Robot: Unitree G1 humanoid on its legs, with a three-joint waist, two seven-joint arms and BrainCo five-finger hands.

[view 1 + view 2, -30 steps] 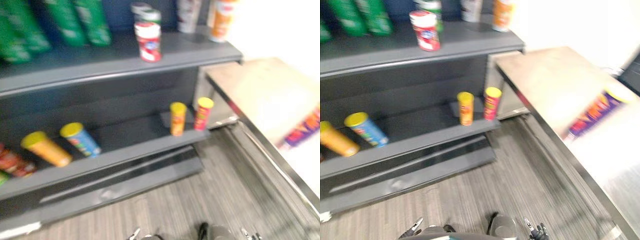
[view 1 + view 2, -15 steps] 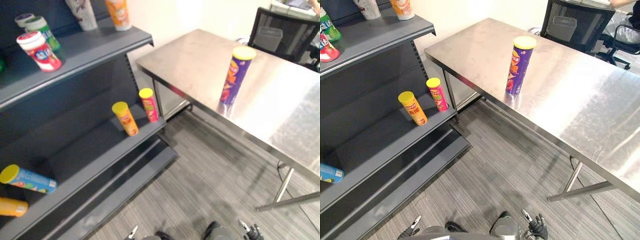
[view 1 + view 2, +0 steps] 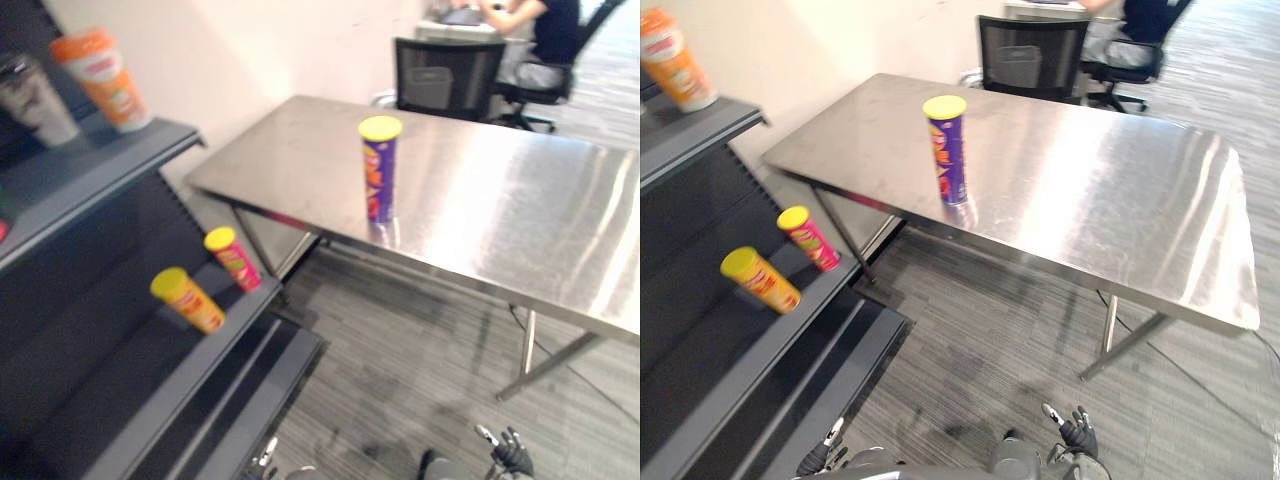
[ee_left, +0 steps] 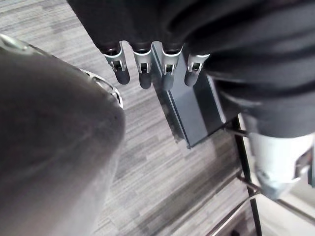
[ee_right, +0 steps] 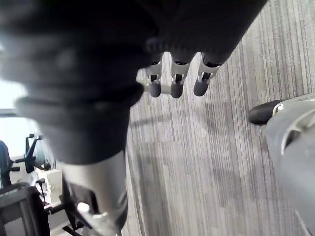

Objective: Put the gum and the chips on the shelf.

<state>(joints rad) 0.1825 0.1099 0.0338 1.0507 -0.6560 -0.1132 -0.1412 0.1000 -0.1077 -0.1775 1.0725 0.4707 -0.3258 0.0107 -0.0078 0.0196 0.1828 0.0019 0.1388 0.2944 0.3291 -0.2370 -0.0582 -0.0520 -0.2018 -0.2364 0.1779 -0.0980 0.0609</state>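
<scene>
Left eye view, chips: the chips can [image 3: 380,168], purple with a yellow lid, stands upright on the steel table [image 3: 500,215], toward the end nearer the shelf and well apart from both hands.
Left eye view, shelf: the dark shelf [image 3: 150,390] is at the robot's left. Two yellow-lidded cans [image 3: 187,300] stand on its lower board.
Place of the gum: cannot be told here.
Right eye view, hands: the right hand [image 3: 1072,432] and the left hand [image 3: 828,450] hang low beside the robot.
Left wrist view: the fingers [image 4: 143,74] hang straight and relaxed, grasping nothing.
Right wrist view: the fingers [image 5: 176,86] are likewise loose and empty above the grey floor [image 5: 197,162].
Step in hand: likely the approach to the table, with nothing picked up yet.
Next move: probably a step closer, then a raised hand wrapping the can's middle without tipping it.
</scene>
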